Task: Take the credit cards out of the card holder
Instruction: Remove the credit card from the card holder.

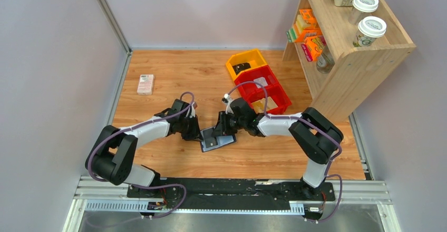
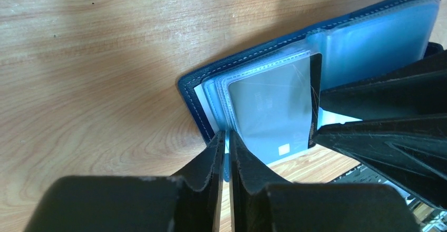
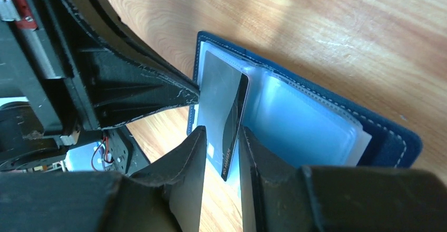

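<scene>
Nearest the arm bases, on the wooden table, the card holder lies open between the two arms, navy cover down and pale blue pockets up. The left gripper reaches in from the left, its fingers squeezed almost together on the holder's near edge, pinning it. The right gripper comes in from the right, its fingers either side of a credit card that is tilted up on its dark edge, partly out of a pocket. They are still part open, not yet pinching it. Farther back stand a red bin and a yellow bin, a pink-white box well to the left, and a wooden shelf.
</scene>
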You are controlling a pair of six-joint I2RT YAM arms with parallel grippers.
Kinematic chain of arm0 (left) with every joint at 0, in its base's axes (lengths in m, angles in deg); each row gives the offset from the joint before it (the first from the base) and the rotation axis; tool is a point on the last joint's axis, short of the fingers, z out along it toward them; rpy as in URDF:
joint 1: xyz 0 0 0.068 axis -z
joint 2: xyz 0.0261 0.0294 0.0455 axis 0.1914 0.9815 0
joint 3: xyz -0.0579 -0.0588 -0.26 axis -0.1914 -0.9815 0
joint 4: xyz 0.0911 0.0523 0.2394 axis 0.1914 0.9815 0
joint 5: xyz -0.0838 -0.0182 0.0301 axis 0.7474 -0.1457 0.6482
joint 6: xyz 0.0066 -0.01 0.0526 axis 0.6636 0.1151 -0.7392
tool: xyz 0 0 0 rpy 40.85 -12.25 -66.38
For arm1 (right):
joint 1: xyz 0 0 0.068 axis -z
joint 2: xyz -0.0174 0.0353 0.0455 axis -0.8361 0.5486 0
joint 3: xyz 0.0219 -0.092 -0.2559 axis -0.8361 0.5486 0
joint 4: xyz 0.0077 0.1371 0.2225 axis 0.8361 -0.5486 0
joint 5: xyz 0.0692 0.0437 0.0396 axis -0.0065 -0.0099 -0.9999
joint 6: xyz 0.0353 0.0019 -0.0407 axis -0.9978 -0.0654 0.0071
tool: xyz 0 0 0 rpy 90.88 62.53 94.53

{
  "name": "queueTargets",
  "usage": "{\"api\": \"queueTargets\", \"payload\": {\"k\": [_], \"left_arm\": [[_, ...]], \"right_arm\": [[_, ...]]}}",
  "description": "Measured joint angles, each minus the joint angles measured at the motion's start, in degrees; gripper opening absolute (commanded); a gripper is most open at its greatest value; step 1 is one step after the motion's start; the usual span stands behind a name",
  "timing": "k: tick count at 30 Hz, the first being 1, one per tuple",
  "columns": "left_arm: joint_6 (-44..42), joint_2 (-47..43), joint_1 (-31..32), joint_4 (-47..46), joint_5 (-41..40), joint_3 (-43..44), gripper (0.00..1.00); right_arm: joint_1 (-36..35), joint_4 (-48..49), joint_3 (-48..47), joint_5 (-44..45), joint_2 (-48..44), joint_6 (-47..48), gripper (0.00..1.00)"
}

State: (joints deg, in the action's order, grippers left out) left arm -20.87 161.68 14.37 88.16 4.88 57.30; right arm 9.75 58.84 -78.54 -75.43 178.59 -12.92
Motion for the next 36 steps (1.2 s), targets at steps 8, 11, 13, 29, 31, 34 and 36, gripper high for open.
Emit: {"api": "queueTargets", "payload": {"k": [8,11,13,29,31,34,36], "left_arm": [[-0.9,0.2,0.1,0.5,-0.5,0.3,0.13],[-0.9,0.2,0.4,0.8,-1.0,0.5,0.13],[-0.9,0.2,0.5,0.9,-1.1,0.6,0.13],[-1.8,-0.7,2.3,2.3,-4.8,1.1,0.13],[-1.9,-0.9,2.4,2.6,-5.6,1.1,0.13],[-2.1,-1.2,2.6,2.9,-6.6,1.1,0.13],[-2.2,-1.3,2.7,3.1,-7.0,1.1,0.13]], "right_arm": [[0.1,3.0,1.1,-2.4,-1.3,-1.4,0.22],[0.1,4.1,1.5,-2.8,-1.3,-2.3,0.21],[0.1,4.4,1.5,-3.0,-1.3,-2.7,0.21],[0.4,3.8,-1.7,-6.3,4.5,-5.2,0.30],[0.4,3.8,-2.5,-6.9,5.2,-5.7,0.30],[0.5,3.8,-3.6,-7.8,6.4,-6.3,0.27],[0.7,4.1,-3.7,-8.3,6.8,-6.8,0.26]]}}
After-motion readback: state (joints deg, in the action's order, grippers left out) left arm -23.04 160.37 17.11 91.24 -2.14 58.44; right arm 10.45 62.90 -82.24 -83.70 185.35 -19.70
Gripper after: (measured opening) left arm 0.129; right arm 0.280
